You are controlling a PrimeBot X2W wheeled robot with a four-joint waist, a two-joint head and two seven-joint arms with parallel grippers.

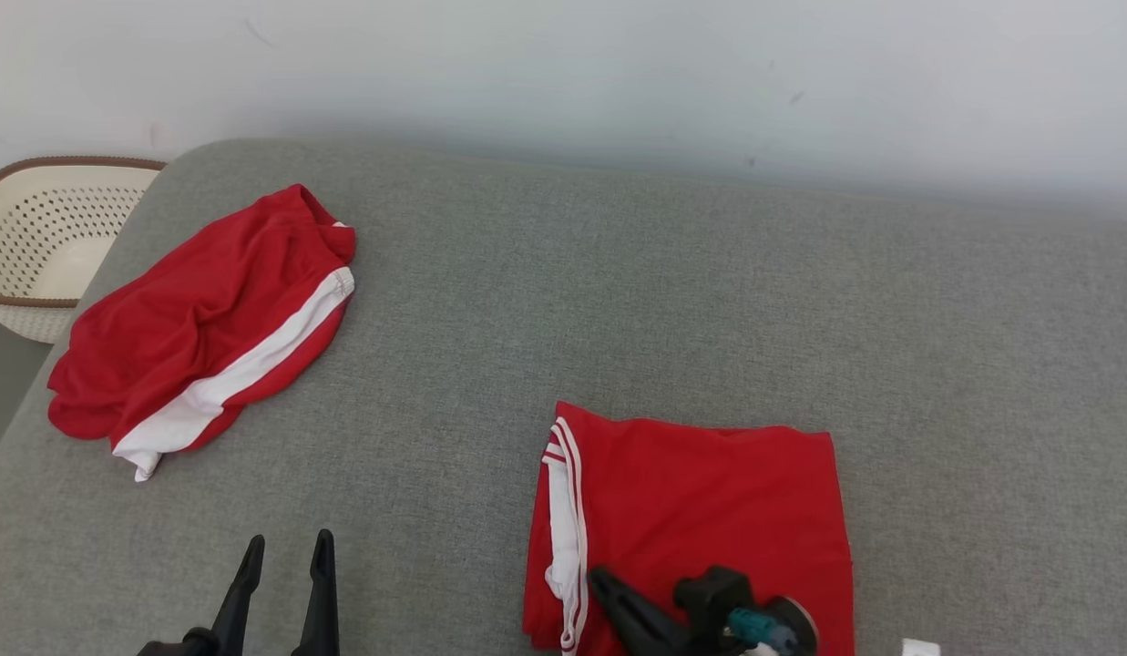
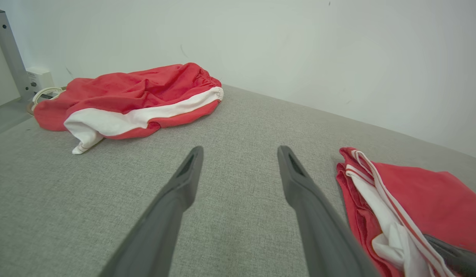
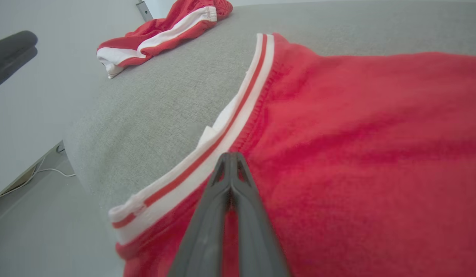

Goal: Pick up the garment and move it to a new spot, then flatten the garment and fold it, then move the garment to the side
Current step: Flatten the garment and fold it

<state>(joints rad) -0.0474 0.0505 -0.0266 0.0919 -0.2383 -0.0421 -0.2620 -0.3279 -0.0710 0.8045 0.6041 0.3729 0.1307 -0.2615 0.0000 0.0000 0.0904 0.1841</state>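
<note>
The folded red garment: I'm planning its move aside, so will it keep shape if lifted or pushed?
Probably floppy: the folded garment is thin cloth with loose layers at its striped edge. Lifted at one point, it would likely sag open. Pushed, it may bunch on the textured grey surface.

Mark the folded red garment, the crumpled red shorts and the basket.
folded red garment [image 1: 709, 492], head view, flat top panel.
crumpled red shorts [image 1: 199, 310], head view, red middle.
basket [image 1: 44, 228], head view, perforated inner wall.

Home-style laundry spot, maybe a mock-up room: grey fabric bed or couch top [image 1: 618, 301] against a bare white wall [image 1: 563, 73], cream perforated laundry basket [image 1: 35, 237] beside it, crumpled red shorts [image 1: 199, 319] and a folded red garment [image 1: 709, 492] on top, cable [image 3: 49, 171] on the floor.
</note>
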